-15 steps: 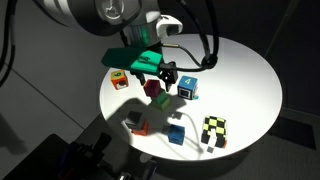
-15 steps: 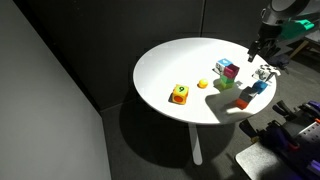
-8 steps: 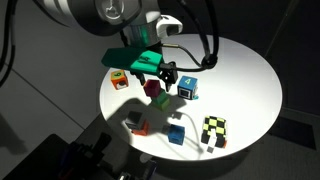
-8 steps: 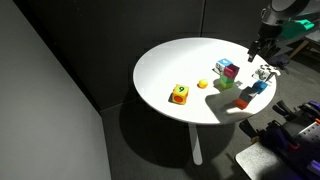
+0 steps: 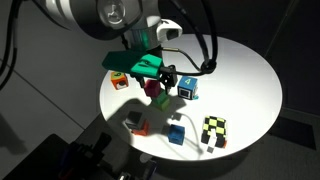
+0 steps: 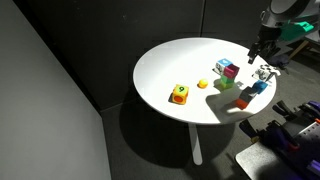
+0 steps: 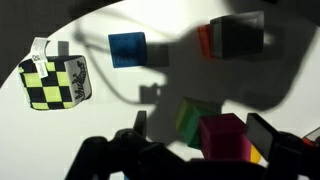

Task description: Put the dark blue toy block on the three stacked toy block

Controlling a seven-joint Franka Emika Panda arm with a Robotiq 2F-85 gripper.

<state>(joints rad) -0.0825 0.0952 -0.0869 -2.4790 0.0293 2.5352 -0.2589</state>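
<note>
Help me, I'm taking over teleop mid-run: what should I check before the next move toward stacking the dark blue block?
1. Gripper empty: ok, open, nothing held.
2. Dark blue toy block free: ok, alone on the table.
3. Gripper above that block: not ok, it hangs by the stack.
4. Stack top bare: ok, magenta cube uncovered.
5. Stack's three levels aligned: cannot tell.

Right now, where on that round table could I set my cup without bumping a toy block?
In an exterior view, the bare stretch of table between the light blue block and the opposite rim is free. It is crowded near the stacked blocks, the dark blue block and the checkered block.
</note>
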